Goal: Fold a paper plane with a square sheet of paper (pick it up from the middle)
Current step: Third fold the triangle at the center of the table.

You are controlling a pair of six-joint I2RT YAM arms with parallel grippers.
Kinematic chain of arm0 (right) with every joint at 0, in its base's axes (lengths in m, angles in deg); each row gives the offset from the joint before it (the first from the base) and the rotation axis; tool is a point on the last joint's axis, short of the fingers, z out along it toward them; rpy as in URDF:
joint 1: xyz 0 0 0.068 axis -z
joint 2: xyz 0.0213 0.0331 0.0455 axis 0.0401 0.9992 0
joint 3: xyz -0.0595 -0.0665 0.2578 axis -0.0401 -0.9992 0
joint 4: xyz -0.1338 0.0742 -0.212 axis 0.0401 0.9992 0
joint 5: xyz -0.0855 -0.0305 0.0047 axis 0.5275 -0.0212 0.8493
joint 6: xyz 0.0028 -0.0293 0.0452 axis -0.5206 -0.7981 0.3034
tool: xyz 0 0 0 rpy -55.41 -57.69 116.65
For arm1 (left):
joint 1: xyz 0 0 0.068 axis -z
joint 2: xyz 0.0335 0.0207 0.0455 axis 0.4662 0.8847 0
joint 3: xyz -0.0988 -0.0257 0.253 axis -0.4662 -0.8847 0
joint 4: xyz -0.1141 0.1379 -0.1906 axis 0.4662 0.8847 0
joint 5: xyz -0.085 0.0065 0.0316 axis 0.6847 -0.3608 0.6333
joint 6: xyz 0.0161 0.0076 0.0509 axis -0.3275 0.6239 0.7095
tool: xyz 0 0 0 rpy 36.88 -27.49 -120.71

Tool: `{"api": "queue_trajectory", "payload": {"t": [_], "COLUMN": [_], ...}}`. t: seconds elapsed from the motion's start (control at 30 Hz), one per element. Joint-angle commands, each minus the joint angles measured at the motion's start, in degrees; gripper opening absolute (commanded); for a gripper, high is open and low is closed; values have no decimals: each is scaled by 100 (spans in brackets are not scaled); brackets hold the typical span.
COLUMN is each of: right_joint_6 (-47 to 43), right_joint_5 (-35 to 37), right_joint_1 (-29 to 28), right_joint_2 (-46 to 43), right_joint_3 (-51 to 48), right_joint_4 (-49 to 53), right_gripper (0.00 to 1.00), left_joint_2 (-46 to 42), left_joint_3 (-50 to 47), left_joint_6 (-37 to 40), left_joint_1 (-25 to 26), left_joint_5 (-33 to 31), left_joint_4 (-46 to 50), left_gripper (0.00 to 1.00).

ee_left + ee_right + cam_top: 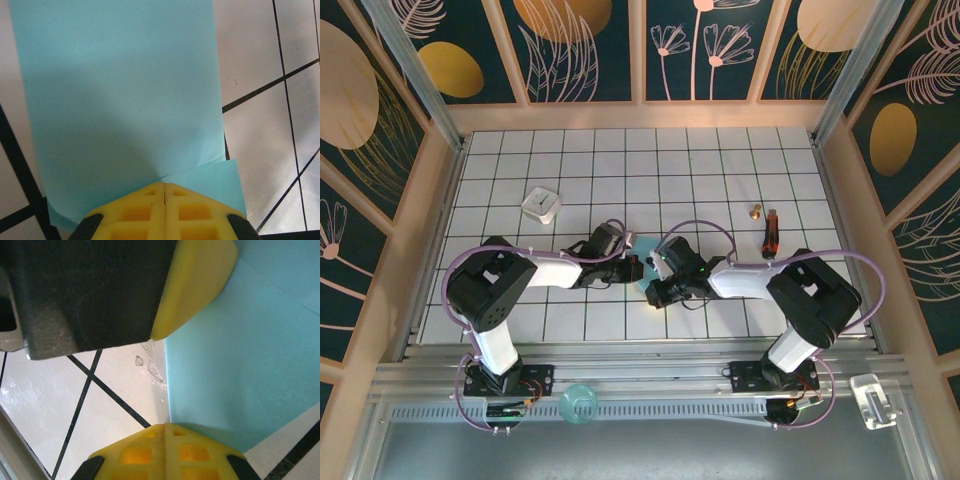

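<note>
The left hand [164, 186] and right hand [164, 426], both pinched shut on nothing I can see, press their tips onto the square sheet of paper [120, 90] at the middle of the table [260, 50]. Any sideways drag could wrinkle it or skew the crease.

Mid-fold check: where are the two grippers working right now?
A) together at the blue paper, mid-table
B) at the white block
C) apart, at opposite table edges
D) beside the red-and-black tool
A: the left gripper and right gripper, both shut, sit tip-first at the blue paper.
</note>
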Motion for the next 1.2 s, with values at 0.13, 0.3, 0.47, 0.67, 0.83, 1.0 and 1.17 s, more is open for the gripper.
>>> {"api": "queue_trajectory", "payload": {"t": [0.13,0.3,0.47,0.67,0.83,1.0,1.17], "right_joint_6": [221,462,492,372,364,254,156], "right_joint_5": [78,139,217,-11,-315,-284,-283], "right_joint_1": [-203,-303,-327,-103,-14,21,44], "right_joint_2": [-213,-412,-610,-995,-754,-269,251], "right_joint_3": [-539,-767,-730,-321,89,399,664], "right_joint_4": [622,633,782,722,383,238,94], "right_gripper": [0,0,0,0,0,0,0], "left_joint_2": [346,342,328,361,371,363,380], "left_joint_3": [-97,-109,-122,-123,-132,-127,-115], "left_joint_6": [212,213,218,225,203,188,191], "left_joint_1": [-49,-49,-48,-48,-54,-48,-48], "left_joint_5": [-640,-637,-636,-622,-597,-596,-570], "left_joint_4": [844,838,852,832,802,793,776], "left_gripper": [0,0,0,0,0,0,0]}}
